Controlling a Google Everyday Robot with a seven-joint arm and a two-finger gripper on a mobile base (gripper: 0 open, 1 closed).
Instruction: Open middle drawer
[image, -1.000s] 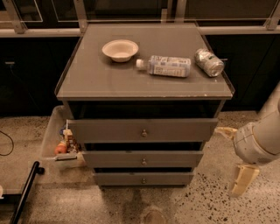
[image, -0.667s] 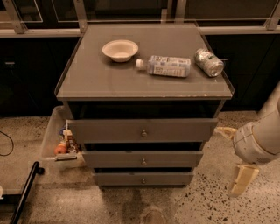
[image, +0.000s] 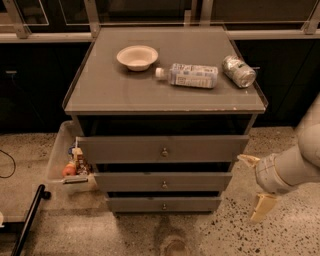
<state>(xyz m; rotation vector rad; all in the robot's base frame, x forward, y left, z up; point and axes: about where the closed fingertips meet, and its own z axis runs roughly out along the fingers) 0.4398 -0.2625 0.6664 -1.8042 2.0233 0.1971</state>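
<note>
Speckled stone flooring is seen around a grey drawer cabinet, with dark cupboards behind it. On the worktop a white bowl, a clear plastic bottle laid on its side and a tipped metal can are set in a row. Three grey fronts are stacked below. The middle drawer is found between the widest top drawer and the narrowest bottom drawer, and a small round knob is fixed at its centre. A clear plastic bin with packaged items is placed on the floor against the cabinet's left side.

The gripper is held low to the right of the cabinet, carried by a pale arm. Its fingers are spread wide apart, and nothing is held between them. The middle drawer's right end is seen just beside the upper finger, without contact, at about the height of the gap between the fingers. The knob is left well apart from them, off to their left.
</note>
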